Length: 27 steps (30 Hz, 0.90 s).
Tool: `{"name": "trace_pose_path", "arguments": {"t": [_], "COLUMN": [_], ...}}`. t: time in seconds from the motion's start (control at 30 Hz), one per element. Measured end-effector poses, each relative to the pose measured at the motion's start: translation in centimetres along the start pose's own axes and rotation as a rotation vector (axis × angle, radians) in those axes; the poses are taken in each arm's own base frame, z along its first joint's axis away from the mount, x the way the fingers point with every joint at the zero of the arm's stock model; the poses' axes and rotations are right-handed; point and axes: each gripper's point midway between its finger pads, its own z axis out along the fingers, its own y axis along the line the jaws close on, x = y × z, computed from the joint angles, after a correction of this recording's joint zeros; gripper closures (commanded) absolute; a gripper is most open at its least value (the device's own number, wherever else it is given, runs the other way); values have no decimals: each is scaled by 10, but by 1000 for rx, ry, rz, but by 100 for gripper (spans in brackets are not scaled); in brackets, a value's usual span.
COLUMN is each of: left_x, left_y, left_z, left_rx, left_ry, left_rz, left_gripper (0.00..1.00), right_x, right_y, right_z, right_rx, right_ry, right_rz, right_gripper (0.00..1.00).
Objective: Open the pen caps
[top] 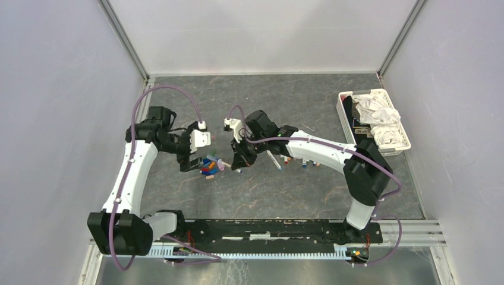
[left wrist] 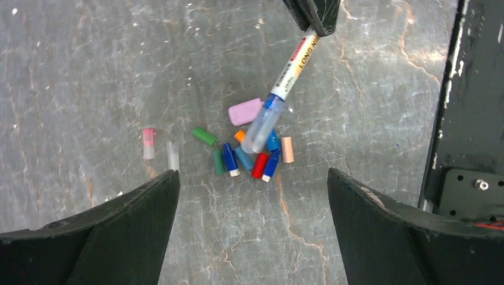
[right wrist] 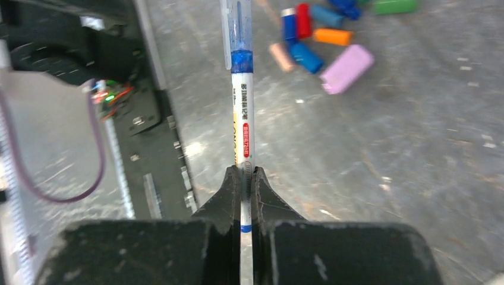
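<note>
My right pincer (right wrist: 243,172) is pressed tight on the tail end of a white pen (right wrist: 242,113). Its long axis runs straight out from my fingertips towards the heap of loose caps (left wrist: 249,154) on the tabletop (left wrist: 89,71). The pen's own cap (left wrist: 261,127), clear with a blue collar, sits on the leading end, right over that heap.

My left pincer (left wrist: 252,175) is spread wide, holds nothing and hangs above the heap's near edge, one finger to either side. That makes the left arm the nearer one to the cap. The cap lies just beyond the line between its fingers. It slants across that line, not square to it, so I judge the left wrist must reach forward and turn a little before it can close across the cap and pull along the pen.

Hard to make out:
- My right wrist view cuts off the cap's tip.
- I cannot tell whether the cap rests on the heap or hangs just above it.
- Two pale stubs (left wrist: 148,142) lie apart from the heap, on the side away from the pen. I cannot tell what they are.
</note>
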Motion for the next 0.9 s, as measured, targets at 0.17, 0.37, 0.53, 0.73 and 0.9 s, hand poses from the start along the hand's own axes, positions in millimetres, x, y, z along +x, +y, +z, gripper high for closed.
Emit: {"name": "trace_pose_path", "arguments": {"t": [0.17, 0.37, 0.53, 0.73, 0.9], "left_x": [4, 1, -4, -8, -6], "left_y": [-19, -33, -41, -48, -53], "left_z": [5, -2, -5, -2, 2], "left_rx": [69, 77, 63, 79, 111], "left_ry": [-8, -2, -6, -14, 9], "left_rz": [107, 254, 362, 456, 494], "left_gripper": [9, 18, 33, 56, 69], "right_x": [5, 3, -4, -5, -8], "right_y": [34, 62, 74, 77, 76], "right_z": [-4, -12, -12, -5, -3], "right_rx": [-189, -346, -423, -470, -480], "right_ry": [29, 36, 38, 62, 69], "right_rz": [26, 60, 99, 159, 188], "right_gripper": [100, 100, 100, 100, 100]}}
